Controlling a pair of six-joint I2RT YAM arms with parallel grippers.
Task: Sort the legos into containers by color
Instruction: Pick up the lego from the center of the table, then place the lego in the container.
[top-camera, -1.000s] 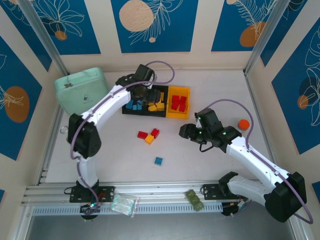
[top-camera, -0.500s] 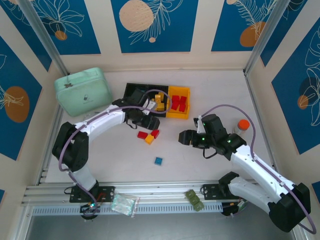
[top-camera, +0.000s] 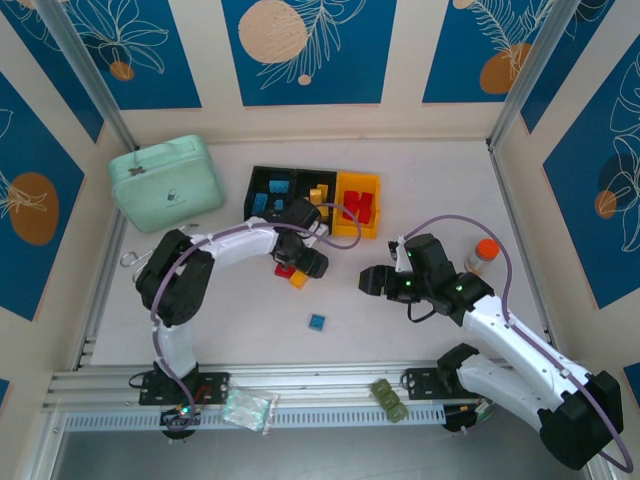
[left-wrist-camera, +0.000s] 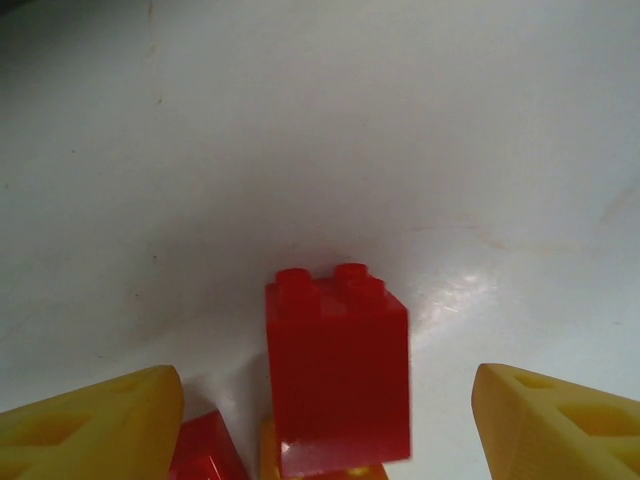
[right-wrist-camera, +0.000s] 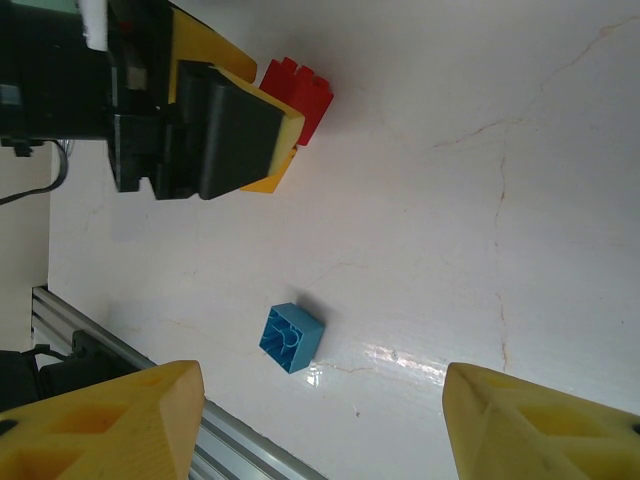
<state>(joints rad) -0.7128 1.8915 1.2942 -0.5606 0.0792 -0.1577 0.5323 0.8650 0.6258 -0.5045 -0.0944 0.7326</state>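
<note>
Three joined containers stand at the back: two black bins (top-camera: 268, 190) holding blue and yellow legos, and a yellow bin (top-camera: 357, 207) holding red ones. My left gripper (top-camera: 308, 262) is low over a loose cluster of red (top-camera: 284, 270) and yellow (top-camera: 298, 280) legos. It is open, and a red brick (left-wrist-camera: 338, 370) stands between its yellow fingers (left-wrist-camera: 95, 430) with gaps on both sides. A single blue lego (top-camera: 317, 322) lies nearer the front. My right gripper (top-camera: 372, 280) hovers open to the right, above and apart from the blue lego (right-wrist-camera: 292, 337).
A mint-green case (top-camera: 165, 183) sits at the back left. An orange-capped bottle (top-camera: 485, 250) stands beside the right arm. An olive-green toy (top-camera: 389, 398) and a clear bag (top-camera: 247, 408) lie on the front rail (top-camera: 320, 385).
My left gripper came from over the black bins down to the loose red and yellow bricks and opened wider. My right gripper drifted slightly toward the front and opened a little.
</note>
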